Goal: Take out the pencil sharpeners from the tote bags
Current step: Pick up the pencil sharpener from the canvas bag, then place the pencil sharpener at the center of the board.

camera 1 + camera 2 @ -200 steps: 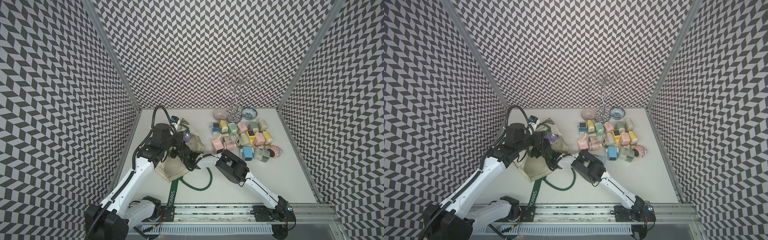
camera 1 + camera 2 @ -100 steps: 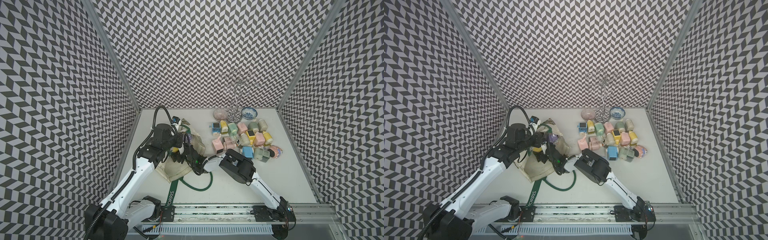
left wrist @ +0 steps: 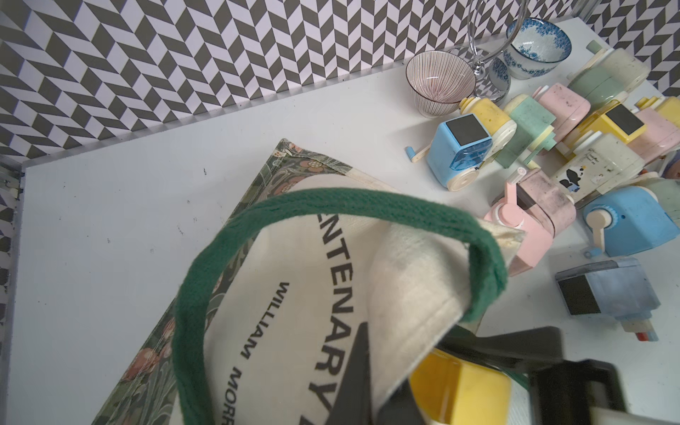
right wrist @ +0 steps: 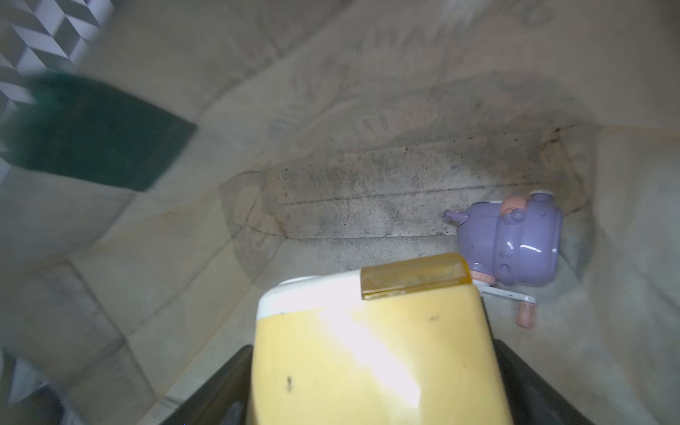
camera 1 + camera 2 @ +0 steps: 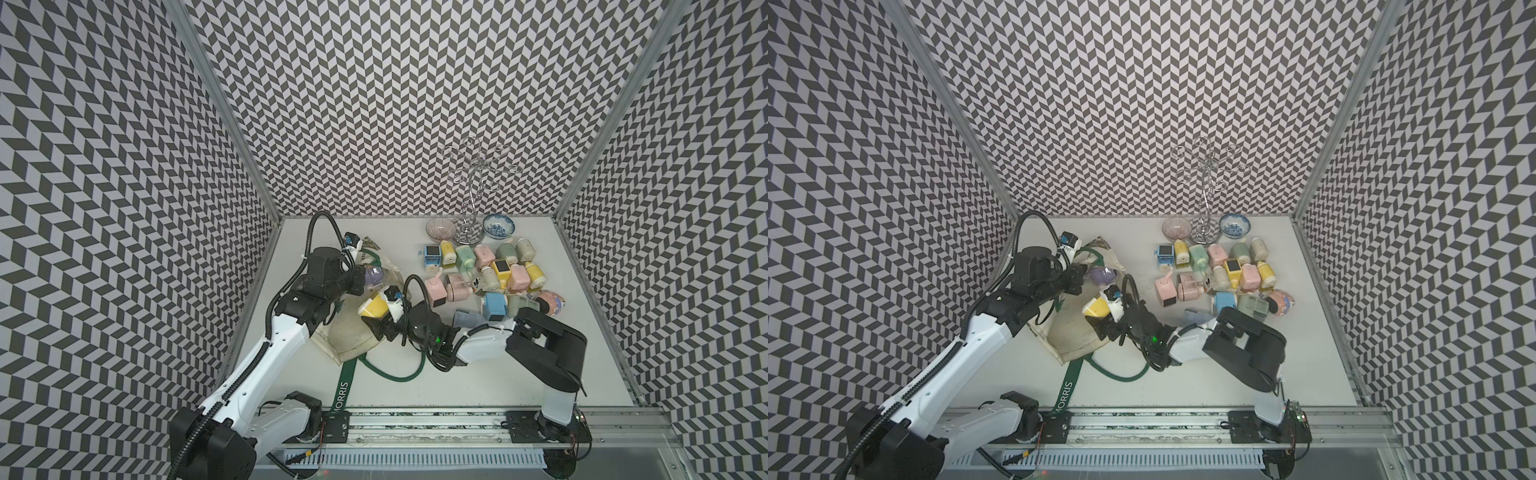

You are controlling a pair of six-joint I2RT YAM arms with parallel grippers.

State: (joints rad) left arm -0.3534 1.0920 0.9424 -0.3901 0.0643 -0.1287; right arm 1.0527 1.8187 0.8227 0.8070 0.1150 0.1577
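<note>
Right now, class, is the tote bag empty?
Not empty: a lilac sharpener lies on the tote bag floor, beyond the yellow sharpener in the right gripper.

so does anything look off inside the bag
Yes: the tote bag has dark grey specks smudged over its inner base, like spilled pencil dust. A lilac sharpener lies there too.

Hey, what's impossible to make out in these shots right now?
Tote bag floor, right wrist view: held yellow sharpener hides the near part; only a lilac sharpener shows.
Left gripper fingers, left wrist view: frame edge cuts them off.
Bag lettering, left wrist view: green strap and frame edge cut it.
</note>
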